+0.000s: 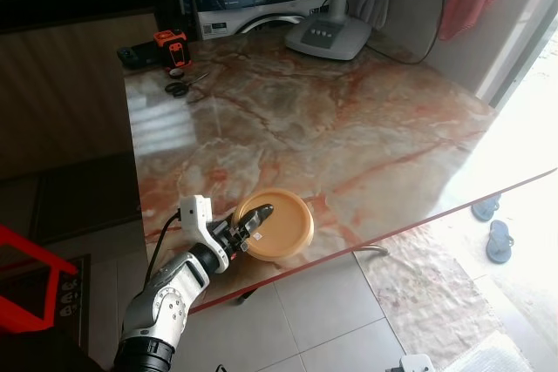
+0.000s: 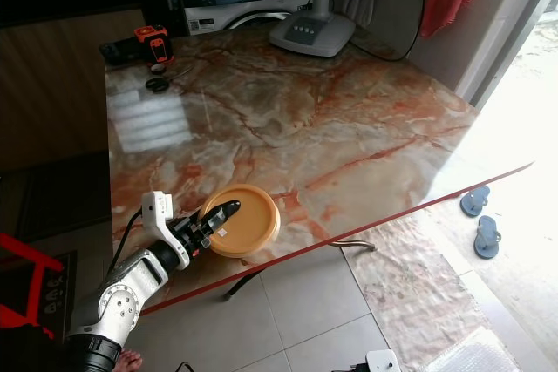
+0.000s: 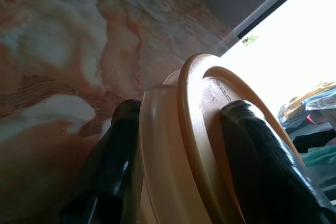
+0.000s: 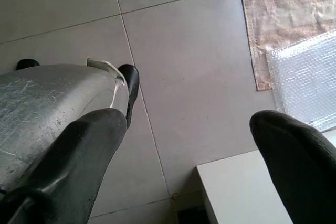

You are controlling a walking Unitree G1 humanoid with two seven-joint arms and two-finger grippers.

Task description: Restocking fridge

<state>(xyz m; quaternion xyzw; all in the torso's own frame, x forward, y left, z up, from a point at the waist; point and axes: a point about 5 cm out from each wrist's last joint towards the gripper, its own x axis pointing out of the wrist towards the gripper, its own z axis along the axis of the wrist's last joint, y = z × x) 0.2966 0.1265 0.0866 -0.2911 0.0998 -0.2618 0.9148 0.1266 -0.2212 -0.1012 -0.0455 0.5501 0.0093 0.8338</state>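
Observation:
A round yellow-orange lidded container (image 1: 281,223) sits near the front edge of the marble table (image 1: 331,119). My left gripper (image 1: 253,226) is closed across its near rim, one black finger over the lid and one under the edge. In the left wrist view the container's rim (image 3: 173,145) is clamped between the two fingers (image 3: 262,166). My right gripper (image 4: 189,156) hangs above the tiled floor with its fingers spread wide and nothing between them.
At the table's far end stand a white fan base (image 1: 329,37), an orange-black tool (image 1: 172,48) and scissors (image 1: 179,88). A washing machine (image 1: 257,6) stands behind. Slippers (image 1: 499,237) lie on the floor at right, a red frame (image 1: 35,280) at left.

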